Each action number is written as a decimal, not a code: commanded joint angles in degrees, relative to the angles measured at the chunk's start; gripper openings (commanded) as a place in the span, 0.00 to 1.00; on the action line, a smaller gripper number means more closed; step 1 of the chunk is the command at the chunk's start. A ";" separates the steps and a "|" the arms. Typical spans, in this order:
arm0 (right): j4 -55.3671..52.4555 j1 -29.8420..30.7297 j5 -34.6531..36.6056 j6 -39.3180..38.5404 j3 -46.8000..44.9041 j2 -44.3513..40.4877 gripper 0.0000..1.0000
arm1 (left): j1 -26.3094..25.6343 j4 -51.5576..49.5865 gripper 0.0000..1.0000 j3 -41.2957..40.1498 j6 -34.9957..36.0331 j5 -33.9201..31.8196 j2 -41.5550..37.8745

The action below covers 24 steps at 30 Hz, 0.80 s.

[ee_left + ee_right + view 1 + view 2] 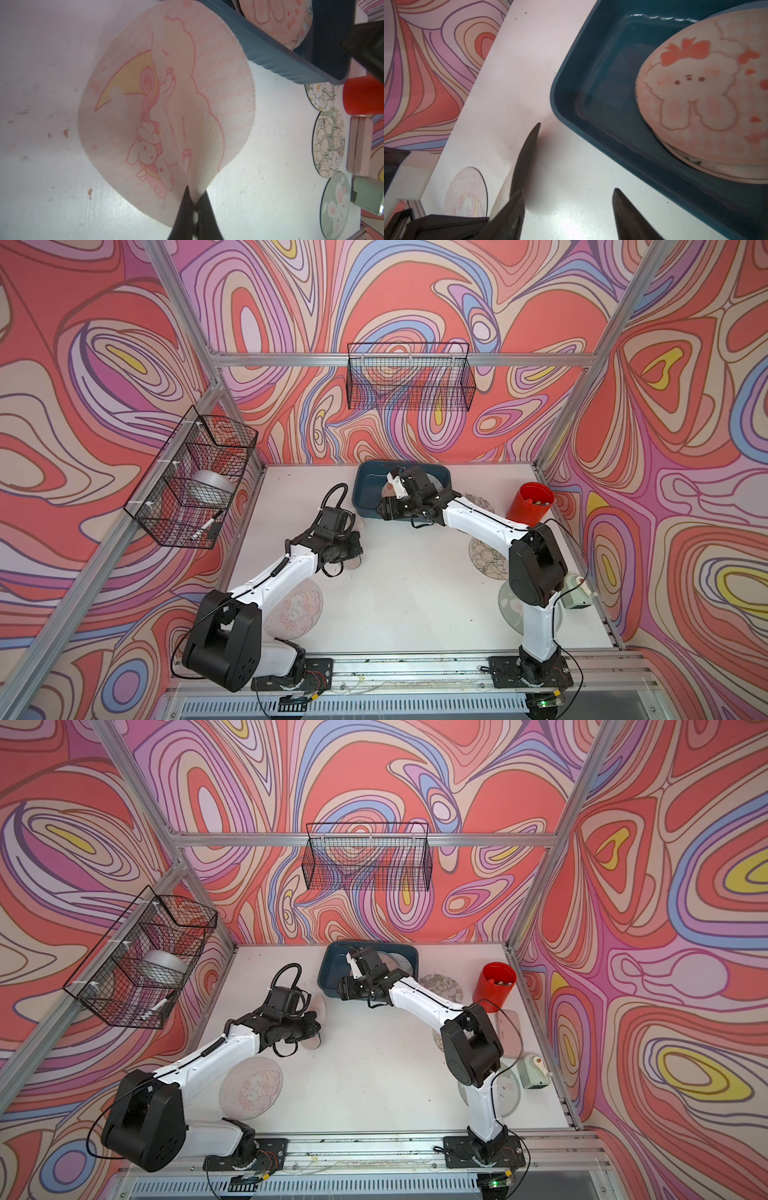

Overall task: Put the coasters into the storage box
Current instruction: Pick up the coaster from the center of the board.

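Note:
My left gripper [196, 190] is shut on the rim of a pink coaster [166, 108] printed with a unicorn and a yellow moon. It holds the coaster off the table in front of the teal storage box [365, 493]. In both top views this gripper [357, 545] is short of the box's near left corner. My right gripper [568, 193] hangs open and empty over the white table beside the box [591, 93]. A pink rabbit coaster [695, 99] lies inside on others. More coasters lie on the table: a unicorn one [297, 610], flowered ones [329, 143] and a green rabbit one [335, 207].
A red cup [532, 504] stands to the right of the box, with a pink case [509, 1029] and a small green device [575, 593] along the right edge. Black wire baskets hang on the back wall [409, 379] and the left wall [195, 481].

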 commanded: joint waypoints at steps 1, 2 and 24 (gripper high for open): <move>-0.36 0.63 -4.04 1.04 1.49 1.97 0.67 | -0.63 2.94 0.00 -0.94 -2.09 2.14 -1.89; -0.08 0.86 -4.75 1.49 1.50 2.21 0.68 | -0.70 2.94 0.00 -0.94 -2.27 2.42 -1.91; 1.10 3.59 -10.27 4.51 3.33 6.37 0.48 | -2.21 7.14 0.00 0.68 -3.59 4.00 0.91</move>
